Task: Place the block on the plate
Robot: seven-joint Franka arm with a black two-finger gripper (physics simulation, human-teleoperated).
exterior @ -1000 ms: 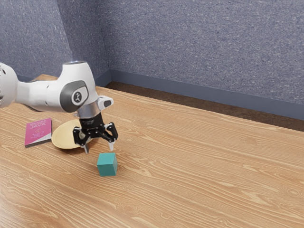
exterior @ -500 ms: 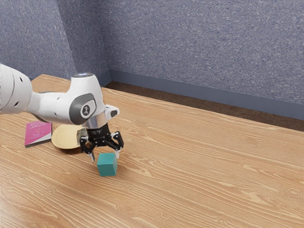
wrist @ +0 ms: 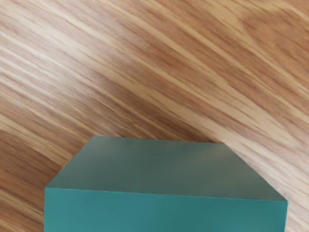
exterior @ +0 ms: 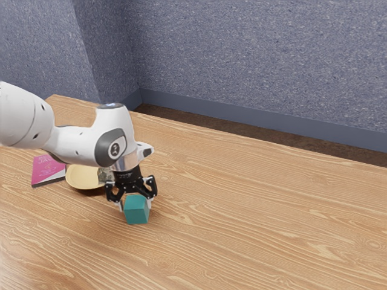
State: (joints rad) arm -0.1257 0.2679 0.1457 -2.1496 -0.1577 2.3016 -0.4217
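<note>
My gripper [exterior: 136,204] is low over the teal block [exterior: 136,211] in the exterior view, open, with one finger on either side of it. The block sits flat on the wooden table, partly hiding the fingertips. Whether either finger touches it, I cannot tell. In the wrist view the block [wrist: 166,212] looms large just under the hand. The shallow yellow plate [exterior: 83,177] lies behind the gripper toward the exterior view's left, with a small dark patterned object seen on it.
A pink book [exterior: 48,170] lies beside the plate at the exterior view's left. A small dark patterned object [exterior: 105,176] shows at the plate's edge, partly behind the gripper. The wooden table [exterior: 254,217] stretches to the exterior view's right.
My hand has come down and toward the exterior view's right, from above the block to around it. Block, plate and book have stayed where they were.
</note>
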